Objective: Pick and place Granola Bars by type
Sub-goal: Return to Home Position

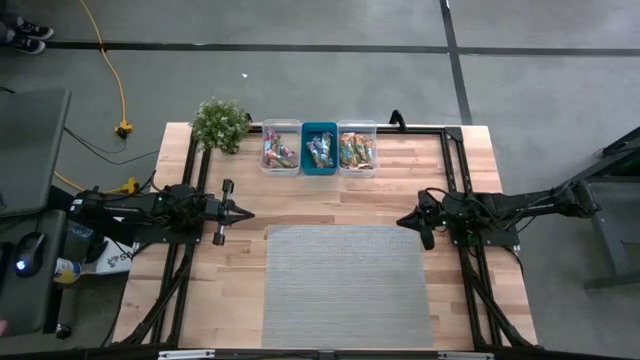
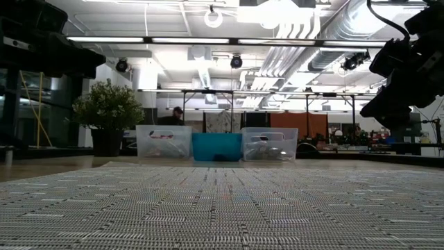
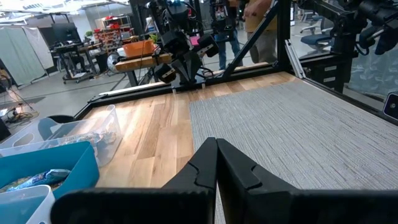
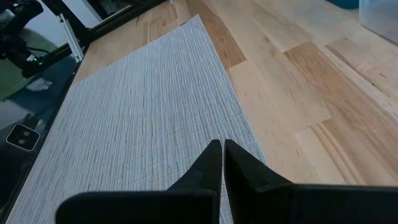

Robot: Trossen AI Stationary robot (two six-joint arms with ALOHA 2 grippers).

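In the bins (image 1: 320, 125), heaped Granola Bars (image 1: 357, 152) overlap, uncountable.

A robotics lab set up in an open industrial hall. Overhead in the low view run bare silver ducts (image 2: 333, 28) and long strip lights (image 2: 208, 40). The floor (image 1: 330, 80) is grey concrete crossed by dark tape lines, and a yellow cable (image 1: 107, 55) trails over it at the far left. A black metal frame (image 1: 420, 127) stands on the wooden table (image 1: 240, 270). Beyond the table are cluttered workbenches (image 3: 140, 61), a pale curtain partition (image 3: 22, 50) and a standing person (image 3: 261, 31)
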